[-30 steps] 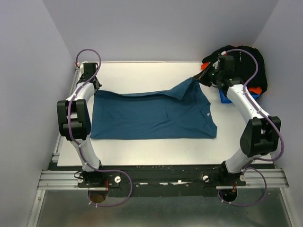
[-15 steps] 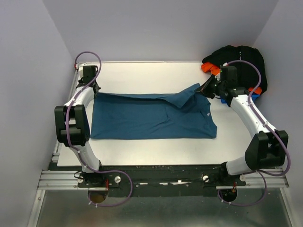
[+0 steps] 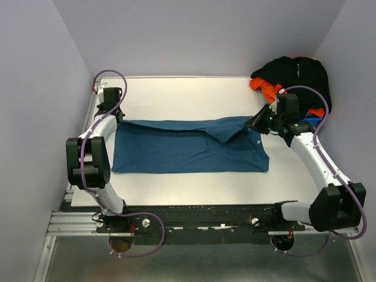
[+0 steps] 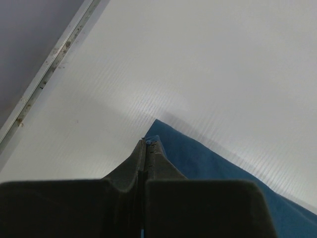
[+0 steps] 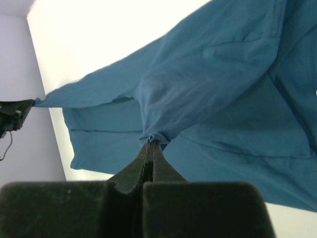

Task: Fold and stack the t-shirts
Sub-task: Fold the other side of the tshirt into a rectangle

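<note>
We are mid-fold on the plain teal-blue cloth t-shirt point(image 3: 188, 154), which lies spread across the white desk point(image 3: 176, 94). Our left tool point(image 4: 147, 144) and right tool point(image 5: 151, 143) each pinch a far-edge corner. Next, both should carry evenly toward the near hem.

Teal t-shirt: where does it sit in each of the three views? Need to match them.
Top external: teal t-shirt spread across mid-table, between the arms.
Left wrist: only one corner, lower centre to lower right.
Right wrist: fills most of the frame, right and centre.
Shared landmark: white tabletop.
</note>
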Controlling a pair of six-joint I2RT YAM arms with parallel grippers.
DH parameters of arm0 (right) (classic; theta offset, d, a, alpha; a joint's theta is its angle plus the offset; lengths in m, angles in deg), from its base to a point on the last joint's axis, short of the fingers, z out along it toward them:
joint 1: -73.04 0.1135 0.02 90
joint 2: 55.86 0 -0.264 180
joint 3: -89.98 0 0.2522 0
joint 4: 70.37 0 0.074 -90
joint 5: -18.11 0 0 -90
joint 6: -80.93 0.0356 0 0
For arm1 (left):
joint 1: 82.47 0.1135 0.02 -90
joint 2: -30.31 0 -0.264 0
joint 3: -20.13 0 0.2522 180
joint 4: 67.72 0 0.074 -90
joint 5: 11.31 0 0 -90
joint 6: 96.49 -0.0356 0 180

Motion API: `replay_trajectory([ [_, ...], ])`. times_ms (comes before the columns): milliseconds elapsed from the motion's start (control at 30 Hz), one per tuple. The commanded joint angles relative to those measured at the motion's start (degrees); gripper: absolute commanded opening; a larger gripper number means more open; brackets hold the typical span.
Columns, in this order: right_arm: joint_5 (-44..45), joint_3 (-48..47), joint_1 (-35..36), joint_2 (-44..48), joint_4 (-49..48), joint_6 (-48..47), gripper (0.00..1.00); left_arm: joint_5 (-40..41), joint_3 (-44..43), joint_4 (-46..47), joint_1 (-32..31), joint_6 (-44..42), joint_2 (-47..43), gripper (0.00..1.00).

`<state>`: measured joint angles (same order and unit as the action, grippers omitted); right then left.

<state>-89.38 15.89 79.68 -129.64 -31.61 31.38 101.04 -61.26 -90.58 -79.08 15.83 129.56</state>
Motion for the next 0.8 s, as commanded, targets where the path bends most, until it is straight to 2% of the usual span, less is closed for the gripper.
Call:
replay_trajectory([
  [0,-2.2,3.6,-0.4,2.7,2.5,-1.6,0.01,3.8,2.5,2.3,-0.8,-0.5,-3.4,0.0],
  [500,-3.0,17.8,-0.4,10.2,2.0,-1.5,0.0,10.7,6.5,-3.2,-2.0,1.8,-1.9,0.0],
  [767,-3.0,19.8,-0.4,10.0,0.8,-2.0,0.01,11.1,7.3,-5.2,-2.9,2.9,-0.9,0.0],
])
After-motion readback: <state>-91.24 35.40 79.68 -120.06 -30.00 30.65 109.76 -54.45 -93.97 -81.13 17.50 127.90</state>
